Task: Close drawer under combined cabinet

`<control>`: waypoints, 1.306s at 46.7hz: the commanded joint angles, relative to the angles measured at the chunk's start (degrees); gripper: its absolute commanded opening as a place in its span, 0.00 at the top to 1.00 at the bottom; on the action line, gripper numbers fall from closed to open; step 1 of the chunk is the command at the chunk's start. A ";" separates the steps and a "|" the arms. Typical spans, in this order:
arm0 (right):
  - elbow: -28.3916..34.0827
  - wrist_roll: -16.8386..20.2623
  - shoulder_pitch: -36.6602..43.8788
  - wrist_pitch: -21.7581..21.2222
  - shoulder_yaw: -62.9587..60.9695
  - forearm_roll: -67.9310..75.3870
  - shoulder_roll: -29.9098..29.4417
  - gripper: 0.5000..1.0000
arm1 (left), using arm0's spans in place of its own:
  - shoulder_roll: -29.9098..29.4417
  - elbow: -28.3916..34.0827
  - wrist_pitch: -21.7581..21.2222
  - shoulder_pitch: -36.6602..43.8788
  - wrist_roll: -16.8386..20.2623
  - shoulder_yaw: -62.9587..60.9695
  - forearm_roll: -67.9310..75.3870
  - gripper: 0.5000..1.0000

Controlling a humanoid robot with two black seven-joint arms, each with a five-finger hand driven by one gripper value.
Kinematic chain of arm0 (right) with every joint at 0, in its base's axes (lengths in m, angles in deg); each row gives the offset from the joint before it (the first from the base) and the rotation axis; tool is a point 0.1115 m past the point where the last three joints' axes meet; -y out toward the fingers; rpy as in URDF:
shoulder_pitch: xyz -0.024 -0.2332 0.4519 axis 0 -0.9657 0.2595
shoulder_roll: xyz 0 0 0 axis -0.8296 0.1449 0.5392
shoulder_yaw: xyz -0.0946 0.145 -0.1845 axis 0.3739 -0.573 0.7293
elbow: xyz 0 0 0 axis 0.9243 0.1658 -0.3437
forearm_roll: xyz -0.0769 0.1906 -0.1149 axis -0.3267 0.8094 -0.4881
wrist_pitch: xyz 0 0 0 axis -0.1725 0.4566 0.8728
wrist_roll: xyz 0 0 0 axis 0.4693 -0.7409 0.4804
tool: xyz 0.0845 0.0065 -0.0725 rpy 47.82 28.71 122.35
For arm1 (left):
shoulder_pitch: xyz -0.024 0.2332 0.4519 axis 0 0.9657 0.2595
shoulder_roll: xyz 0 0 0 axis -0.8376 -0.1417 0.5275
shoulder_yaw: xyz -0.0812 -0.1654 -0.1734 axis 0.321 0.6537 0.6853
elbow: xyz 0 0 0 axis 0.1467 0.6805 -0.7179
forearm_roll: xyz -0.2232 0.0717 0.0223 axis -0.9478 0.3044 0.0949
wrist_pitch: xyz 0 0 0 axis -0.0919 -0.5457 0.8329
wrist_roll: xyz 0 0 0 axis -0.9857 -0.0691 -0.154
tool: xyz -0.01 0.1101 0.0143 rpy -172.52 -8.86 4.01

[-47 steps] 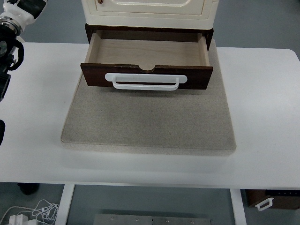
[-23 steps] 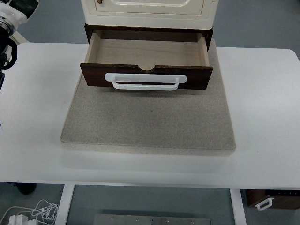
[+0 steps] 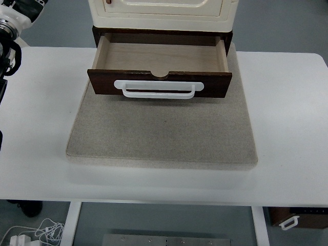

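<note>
Fingers can't be made out: only part of the left arm [image 3: 9, 36], white and black w/ dark cabling, shows at the top-left corner, over the tabletop's far-left corner, well apart from the drawer; whether that hand is spread or curled can't be told.

Dark-brown wooden drawer [image 3: 160, 61] stands pulled out from under the cream-coloured cabinet [image 3: 163, 11], at the far edge of the white rectangular tabletop [image 3: 292, 113], roughly centred btwn. left and right edges. Its pale, unfinished wood interior lies bare to the camera. Front panel is dark, glossy brown w/ a small half-round notch cut in the middle of its top edge. White plastic bar handle [image 3: 159, 88] runs across most of the front, its ends rounded, fixed flat to the panel. Drawer's dark-brown housing shows at both sides beneath the cabinet.

Cabinet and drawer sit on a beige, speckled square stone-like slab [image 3: 163, 134], at the slab's far edge; drawer front overhangs the slab's far part. Slab rests on the tabletop, nearer the far edge than the near one.

Below the tabletop's near edge, white cables [image 3: 36, 231] lie on the floor at lower left.
</note>
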 commanded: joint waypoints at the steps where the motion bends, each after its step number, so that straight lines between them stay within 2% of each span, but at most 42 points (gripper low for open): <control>1: 0.00 0.00 -0.01 -0.01 0.00 0.00 0.00 0.10 | 0.06 -0.24 0.38 0.63 0.00 0.02 0.13 0.00; 11: 0.00 0.00 -0.01 -0.01 0.00 0.00 0.00 0.10 | 0.15 -0.42 1.26 0.54 0.00 -4.37 0.05 0.00; 37: 0.00 0.00 -0.01 -0.01 0.00 0.00 0.00 0.10 | 0.15 -0.77 1.70 -0.25 -0.17 -4.72 1.28 0.01; 51: 0.00 0.00 -0.01 -0.01 0.00 0.00 0.00 0.10 | -0.47 -0.77 1.70 -4.38 0.00 -4.64 3.12 0.00; 61: 0.00 0.00 0.07 -0.01 0.00 0.00 0.00 0.10 | -4.68 -1.29 2.58 -7.02 0.09 -4.72 4.61 0.01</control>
